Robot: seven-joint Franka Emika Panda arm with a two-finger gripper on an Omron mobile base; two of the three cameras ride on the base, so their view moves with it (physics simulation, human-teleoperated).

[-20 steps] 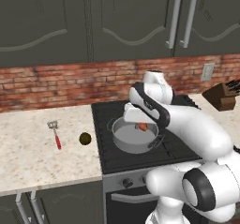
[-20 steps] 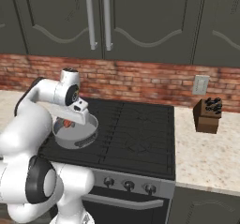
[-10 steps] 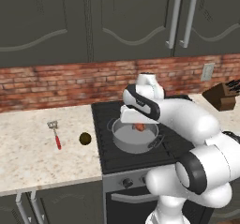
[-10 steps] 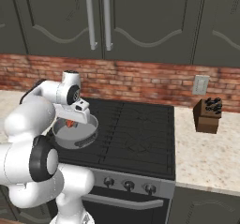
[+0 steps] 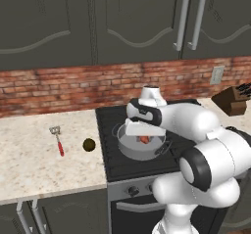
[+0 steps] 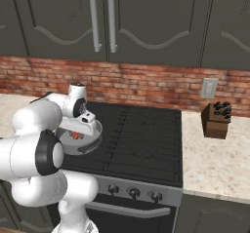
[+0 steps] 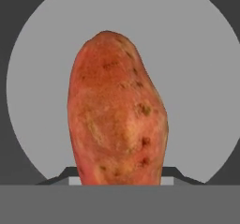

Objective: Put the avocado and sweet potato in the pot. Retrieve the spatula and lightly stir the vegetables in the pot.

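My gripper (image 5: 142, 131) hangs low over the grey pot (image 5: 124, 152) on the front left burner, shut on the orange-red sweet potato (image 5: 144, 140). In the hand view the sweet potato (image 7: 117, 110) stands between my fingertips, with the pot's grey floor (image 7: 197, 78) right behind it. The right base view shows the gripper (image 6: 82, 126) and the sweet potato (image 6: 75, 135) inside the pot's rim (image 6: 93, 142). The dark avocado (image 5: 88, 145) lies on the counter left of the stove. Further left lies the red-handled spatula (image 5: 58, 139).
The black stove top (image 6: 141, 139) stretches to the right of the pot. A knife block (image 6: 216, 121) stands on the right counter. Brick backsplash and dark cabinets close off the back.
My arm's elbow has swung in over the stove. The hand has stayed above the pot and dipped slightly with the sweet potato in its grip.
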